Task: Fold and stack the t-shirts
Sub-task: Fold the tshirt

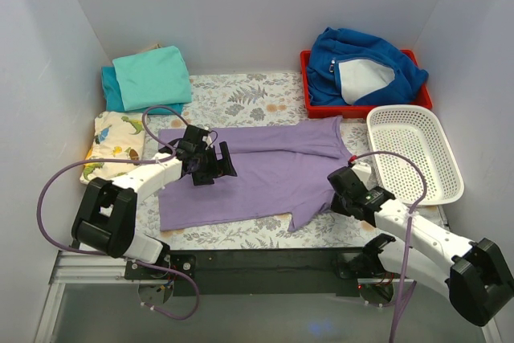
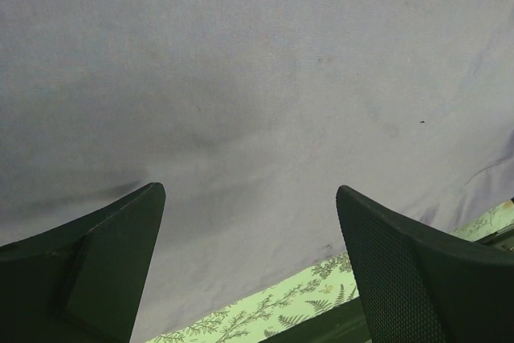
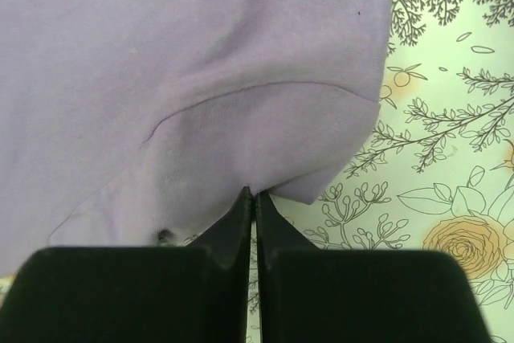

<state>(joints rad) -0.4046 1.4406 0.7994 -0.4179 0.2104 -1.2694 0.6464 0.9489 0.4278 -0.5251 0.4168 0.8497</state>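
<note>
Left end effector [image 2: 249, 189] wide, right end effector [image 3: 254, 193] closed, perhaps pinching soft lavender tee [image 1: 261, 181]

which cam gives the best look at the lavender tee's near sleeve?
Right wrist: the sleeve sits mid-frame, seam and hem clear, with the right gripper fingers shut at its edge. Top external shows it small, by that gripper. Left wrist shows only flat cloth of the lavender tee, no sleeve.

The table [image 1: 241, 98] is viewed from high above its near edge, looking down. Both wrist views are held close over the lavender t-shirt [image 1: 265, 174], shared by all three.
</note>
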